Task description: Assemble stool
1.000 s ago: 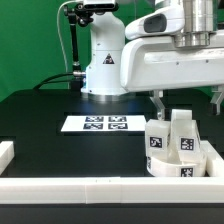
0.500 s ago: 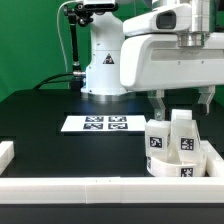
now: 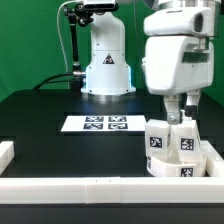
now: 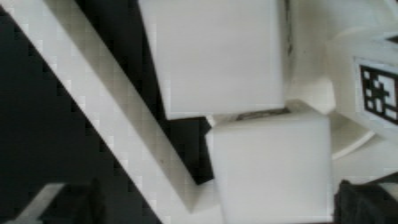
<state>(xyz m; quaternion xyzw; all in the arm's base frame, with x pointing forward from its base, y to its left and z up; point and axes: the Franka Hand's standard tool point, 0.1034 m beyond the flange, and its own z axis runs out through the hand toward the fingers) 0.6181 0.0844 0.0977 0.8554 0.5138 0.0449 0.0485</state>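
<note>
The white stool parts stand bunched at the exterior view's right: the round seat (image 3: 168,166) with tagged blocky legs (image 3: 157,141) standing on or against it, one taller leg (image 3: 183,133) at the back. My gripper (image 3: 181,108) hangs just above the tall leg, jaws open and empty. In the wrist view two white leg blocks (image 4: 214,60) (image 4: 270,165) fill the picture, with a tag (image 4: 377,90) at one side. The dark fingertips (image 4: 43,205) sit far apart at the corners, the nearer block between them. I cannot tell whether they touch it.
The marker board (image 3: 100,123) lies flat mid-table. A low white wall (image 3: 100,190) runs along the front edge and up the right side (image 3: 214,158), close to the stool parts. It crosses the wrist view as a slanted rail (image 4: 98,110). The robot base (image 3: 105,65) stands behind.
The hand has turned about its axis, from broadside to narrow side on, in place over the legs. The stool parts have not moved.
</note>
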